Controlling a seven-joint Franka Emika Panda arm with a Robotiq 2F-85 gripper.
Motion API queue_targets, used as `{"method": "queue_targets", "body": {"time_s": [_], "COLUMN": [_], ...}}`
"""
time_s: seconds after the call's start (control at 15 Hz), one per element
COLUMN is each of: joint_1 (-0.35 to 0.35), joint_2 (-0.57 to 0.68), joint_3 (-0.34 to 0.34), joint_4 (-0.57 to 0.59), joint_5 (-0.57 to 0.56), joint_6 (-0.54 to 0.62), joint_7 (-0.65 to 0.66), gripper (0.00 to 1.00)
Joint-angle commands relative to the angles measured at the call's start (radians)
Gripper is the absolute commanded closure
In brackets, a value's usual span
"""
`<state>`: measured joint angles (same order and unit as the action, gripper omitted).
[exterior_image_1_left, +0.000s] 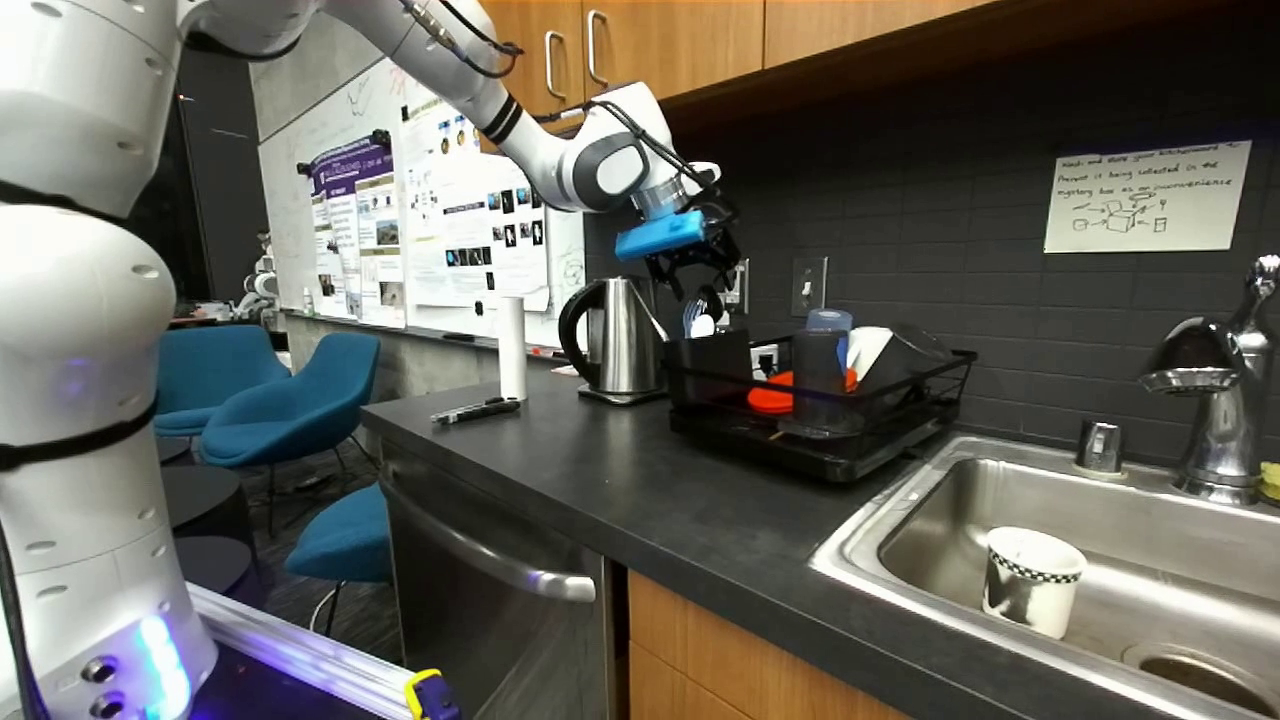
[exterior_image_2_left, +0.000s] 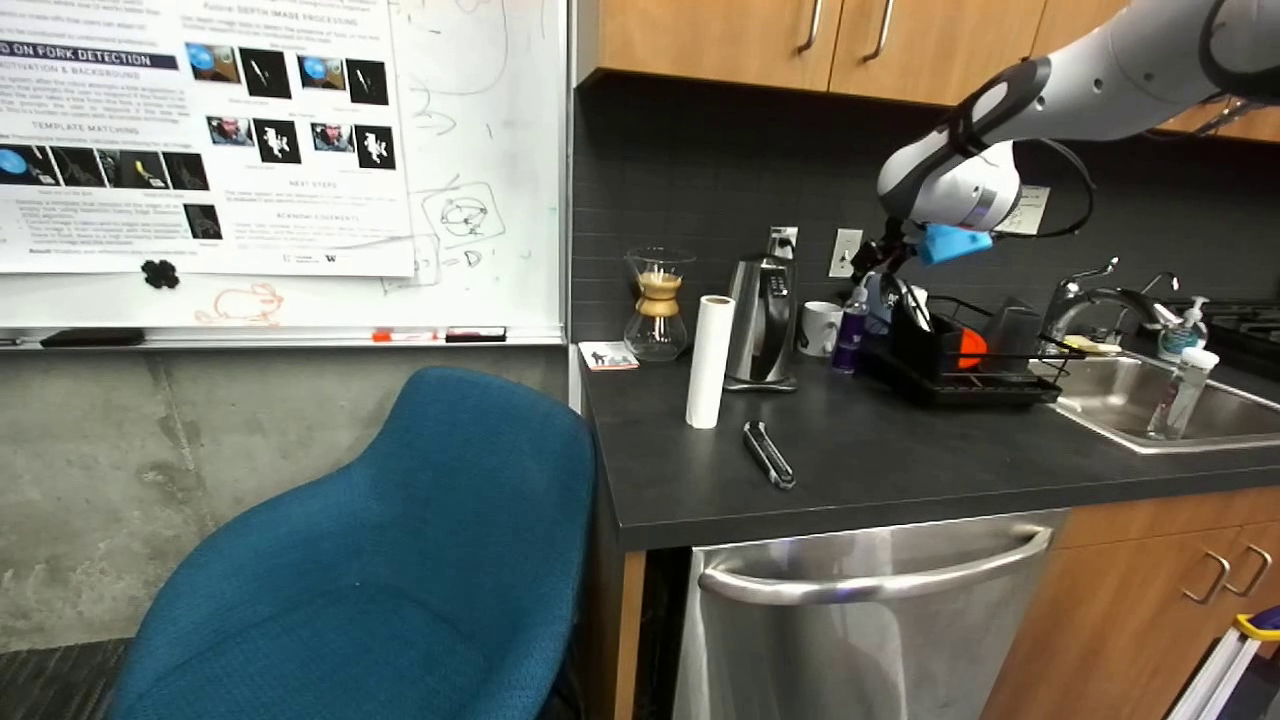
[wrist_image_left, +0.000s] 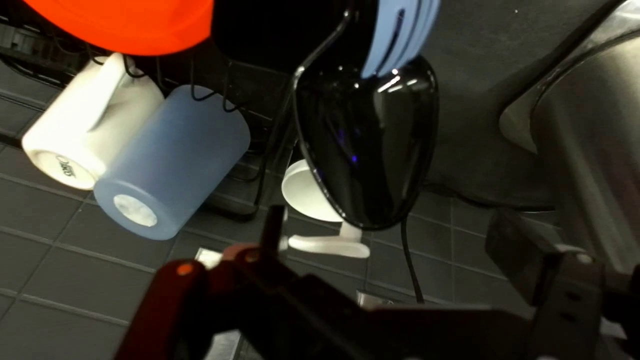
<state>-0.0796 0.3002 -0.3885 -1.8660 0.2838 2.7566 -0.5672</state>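
Note:
My gripper (wrist_image_left: 395, 245) is open, its fingers wide apart with nothing held between them. In both exterior views it hangs above the utensil holder (exterior_image_1_left: 708, 362) of the black dish rack (exterior_image_1_left: 845, 468). A black glossy spoon (wrist_image_left: 370, 150) and a blue fork (wrist_image_left: 400, 35) stick up from the holder, close to the fingers in the wrist view. A white rounded thing (wrist_image_left: 307, 192) with a bar-like part shows partly behind the spoon. A white mug (wrist_image_left: 75, 140), a blue cup (wrist_image_left: 175, 160) and an orange dish (wrist_image_left: 135, 25) sit in the rack.
A steel kettle (exterior_image_1_left: 625, 335) stands beside the rack. A white roll (exterior_image_2_left: 710, 362) and a dark pen-like tool (exterior_image_2_left: 768, 455) are on the counter. A purple bottle (exterior_image_2_left: 850, 335) stands behind the rack. The sink (exterior_image_1_left: 930, 500) holds a checkered mug (exterior_image_1_left: 1032, 582). Cabinets (exterior_image_1_left: 670, 45) hang overhead.

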Motion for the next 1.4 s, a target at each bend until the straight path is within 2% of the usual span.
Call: {"method": "queue_targets", "body": {"time_s": [0.0,0.27,0.67,0.73,0.8,0.93,1.33], "joint_1": [-0.107,-0.178,-0.212,-0.215,-0.217,-0.219,-0.223], "joint_2": [-0.006,0.005,0.007,0.007,0.008,0.007,0.006], "joint_3": [0.122,0.206,0.242,0.244,0.246,0.248,0.252], "joint_4": [0.015,0.021,0.022,0.022,0.021,0.021,0.022], "joint_5": [-0.075,-0.096,-0.118,-0.119,-0.121,-0.125,-0.133], "joint_6": [-0.011,-0.004,0.011,0.014,0.017,0.021,0.024], "joint_7": [0.067,0.096,0.124,0.126,0.130,0.135,0.140], "gripper": [0.00,0.00,0.00,0.25,0.27,0.38,0.87]}}
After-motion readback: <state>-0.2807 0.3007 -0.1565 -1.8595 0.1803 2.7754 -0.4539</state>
